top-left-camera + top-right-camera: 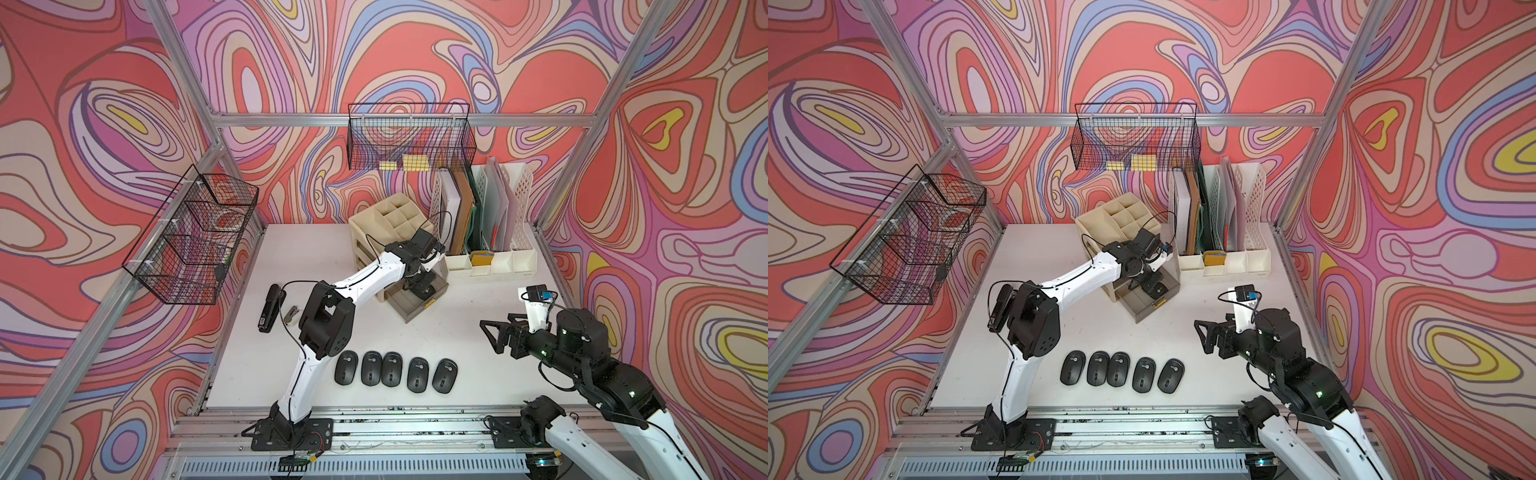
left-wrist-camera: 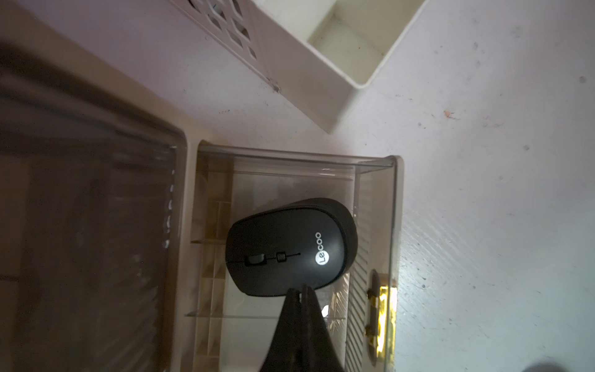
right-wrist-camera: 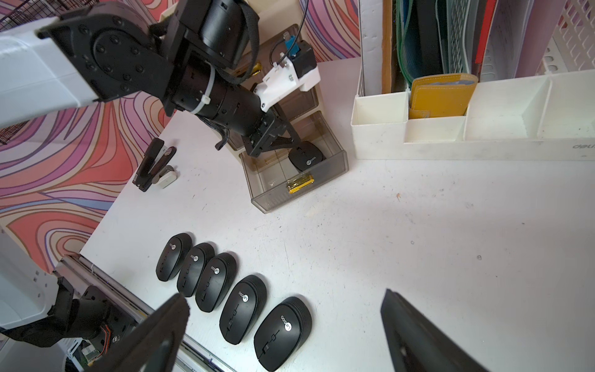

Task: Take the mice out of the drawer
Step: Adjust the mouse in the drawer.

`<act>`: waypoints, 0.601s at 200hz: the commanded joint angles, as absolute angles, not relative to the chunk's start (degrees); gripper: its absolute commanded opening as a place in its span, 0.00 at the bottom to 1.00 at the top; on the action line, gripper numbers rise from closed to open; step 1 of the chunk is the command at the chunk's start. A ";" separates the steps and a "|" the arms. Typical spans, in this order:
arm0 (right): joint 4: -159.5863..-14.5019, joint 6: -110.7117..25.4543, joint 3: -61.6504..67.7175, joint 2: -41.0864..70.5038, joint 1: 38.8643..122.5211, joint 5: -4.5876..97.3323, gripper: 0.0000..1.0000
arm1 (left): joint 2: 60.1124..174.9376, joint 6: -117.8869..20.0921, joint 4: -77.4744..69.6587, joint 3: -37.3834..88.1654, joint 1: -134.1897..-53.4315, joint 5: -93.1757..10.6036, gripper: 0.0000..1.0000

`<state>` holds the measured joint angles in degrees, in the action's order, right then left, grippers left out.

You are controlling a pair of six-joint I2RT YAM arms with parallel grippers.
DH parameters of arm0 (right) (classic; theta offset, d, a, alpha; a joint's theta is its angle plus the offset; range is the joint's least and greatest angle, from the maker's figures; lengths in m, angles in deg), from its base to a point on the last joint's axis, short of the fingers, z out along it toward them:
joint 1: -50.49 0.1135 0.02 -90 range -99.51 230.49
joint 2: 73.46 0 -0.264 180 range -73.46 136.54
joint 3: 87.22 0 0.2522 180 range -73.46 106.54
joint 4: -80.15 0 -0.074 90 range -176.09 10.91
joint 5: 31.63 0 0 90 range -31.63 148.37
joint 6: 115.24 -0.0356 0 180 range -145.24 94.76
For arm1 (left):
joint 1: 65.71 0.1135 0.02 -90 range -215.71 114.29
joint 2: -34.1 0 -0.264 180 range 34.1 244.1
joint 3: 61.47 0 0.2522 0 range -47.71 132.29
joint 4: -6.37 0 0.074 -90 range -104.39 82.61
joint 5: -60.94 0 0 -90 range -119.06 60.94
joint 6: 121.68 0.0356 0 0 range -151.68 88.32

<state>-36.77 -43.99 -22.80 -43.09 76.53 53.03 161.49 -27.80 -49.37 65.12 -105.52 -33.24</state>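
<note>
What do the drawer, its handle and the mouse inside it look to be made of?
Drawer: smoky translucent plastic, probably hard and glossy; you can see through its walls and their edges catch the light.
Handle: gold and shiny, either metal or metallised plastic; it throws a bright glint.
Mouse: black plastic with a matt finish; the shading is soft with no sharp reflections, and the logo is printed in white.

White table (image 1: 457, 332), scuffed. Far left: black stapler (image 1: 268, 309), with a small grey staple remover (image 1: 292, 314) just beside it on the right. Left rail: black wire basket (image 1: 187, 249), hung. Far rail, centre: second wire basket (image 1: 411, 139), with yellow sticky pads (image 1: 415, 163) inside. Far right: white file rack (image 1: 505, 262) holding upright folders and boards. Mustard wallet (image 3: 441, 96) stands in one of its front compartments. Swirl-patterned walls all round.
</note>
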 commanded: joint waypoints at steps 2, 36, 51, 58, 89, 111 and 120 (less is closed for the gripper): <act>-37.22 -44.21 -23.36 -43.53 76.44 53.61 0.98 | 163.58 -25.20 -48.99 67.52 -105.67 -29.20 0.00; -37.14 -44.18 -23.36 -43.92 76.42 53.56 0.98 | 164.84 -23.76 -46.62 67.66 -105.96 -27.08 0.00; -37.09 -44.24 -23.36 -43.92 76.48 53.59 0.98 | 165.93 -23.04 -46.67 68.66 -106.05 -26.21 0.00; -37.12 -44.18 -23.36 -43.94 76.47 53.62 0.98 | 166.46 -22.79 -46.70 69.06 -106.05 -25.59 0.00; -37.13 -44.27 -23.45 -44.19 76.43 53.67 0.98 | 167.98 -21.55 -45.54 69.09 -106.32 -23.08 0.00; -37.09 -44.21 -23.44 -44.19 76.47 53.60 0.98 | 168.96 -20.36 -44.99 69.21 -106.71 -20.85 0.00; -37.14 -44.23 -23.45 -44.30 76.51 53.60 0.98 | 169.25 -20.01 -44.67 69.20 -106.91 -19.35 0.00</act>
<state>-36.77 -43.99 -22.80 -43.48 76.53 53.03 166.49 -22.25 -46.42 68.23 -106.75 -23.58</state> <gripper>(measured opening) 0.977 0.068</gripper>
